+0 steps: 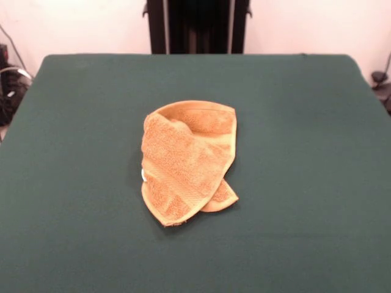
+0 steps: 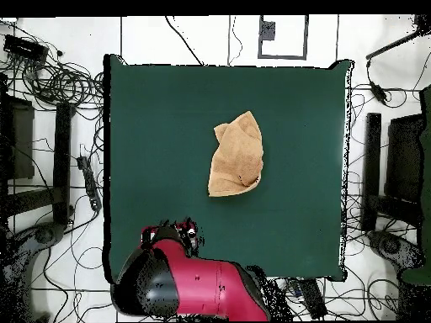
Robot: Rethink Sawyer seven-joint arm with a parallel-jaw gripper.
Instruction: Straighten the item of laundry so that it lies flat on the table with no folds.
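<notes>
Towel [image 1: 188,162]: orange-tan, folded over itself, centre frame on green bench [image 1: 305,122]. Tool [image 2: 172,234]: lower left overhead, state indiscernible.

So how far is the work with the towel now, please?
Nothing looks done yet: the towel lies folded over itself near the middle of the table. Nothing is in hand either: the arm sits drawn back at the table's edge, away from the towel. All the unfolding and flattening is left.
</notes>
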